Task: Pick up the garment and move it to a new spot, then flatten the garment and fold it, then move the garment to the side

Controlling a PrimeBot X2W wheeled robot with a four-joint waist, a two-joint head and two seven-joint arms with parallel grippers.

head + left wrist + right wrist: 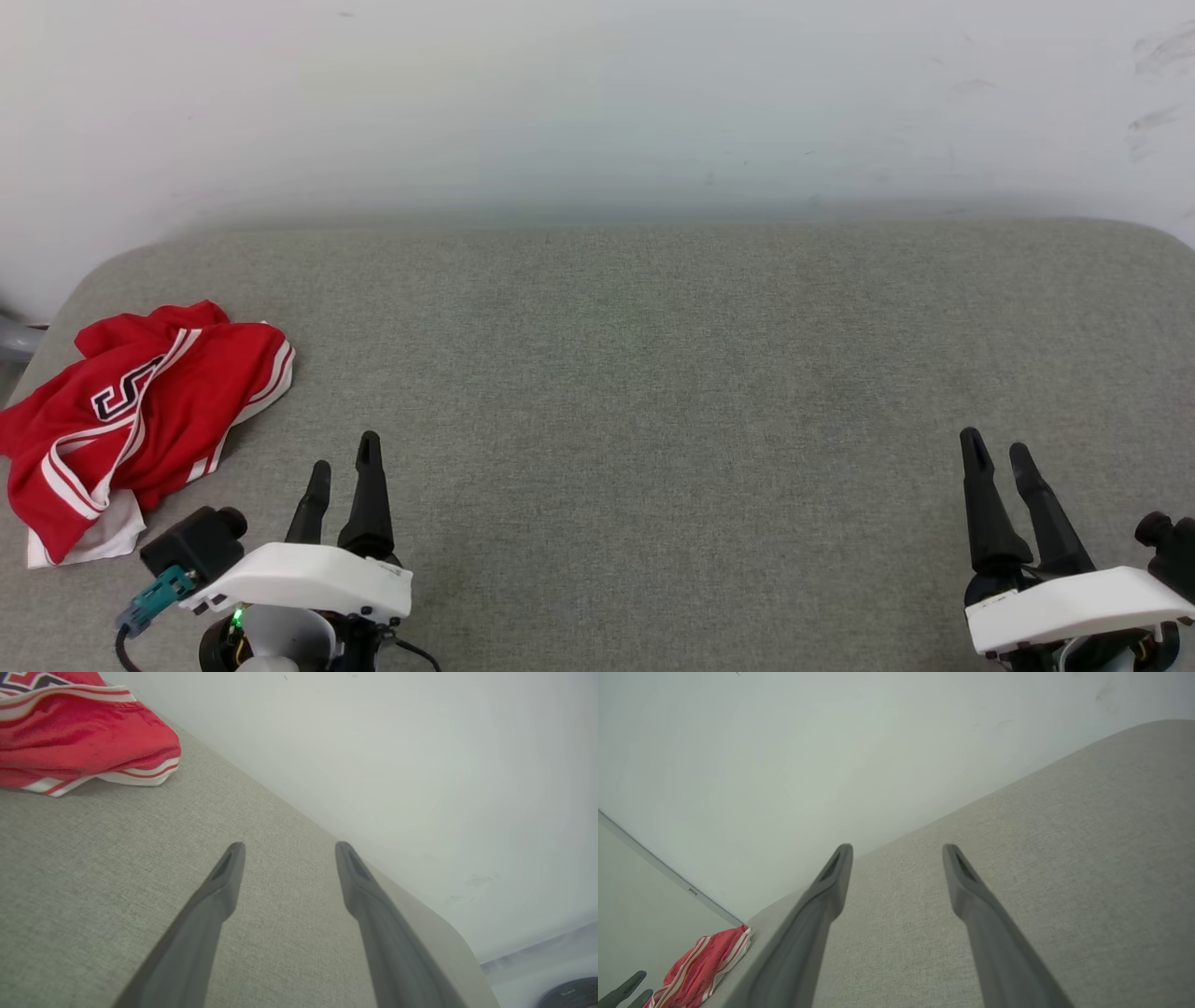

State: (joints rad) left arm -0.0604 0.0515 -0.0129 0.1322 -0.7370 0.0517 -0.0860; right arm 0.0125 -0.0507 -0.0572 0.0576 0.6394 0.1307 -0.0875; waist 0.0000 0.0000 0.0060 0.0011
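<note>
The garment (pixel 140 411) lies crumpled at the left edge of the grey padded surface (pixel 653 373), red with white striped trim and part of black white-outlined lettering showing. It also appears at the upper left of the left wrist view as the garment (pixel 79 732), and small at the lower left of the right wrist view as the garment (pixel 707 966). My left gripper (pixel 344 457) hovers open just right of the garment, apart from it, nothing between its fingers. My right gripper (pixel 997 446) stands open at the lower right, far from the garment, holding nothing.
A pale wall (pixel 597 93) rises behind the padded surface. The surface has rounded corners at the back left and back right. A grey object (pixel 17 338) pokes out beyond the left edge. A dark round thing (pixel 567 994) lies on the floor in the left wrist view.
</note>
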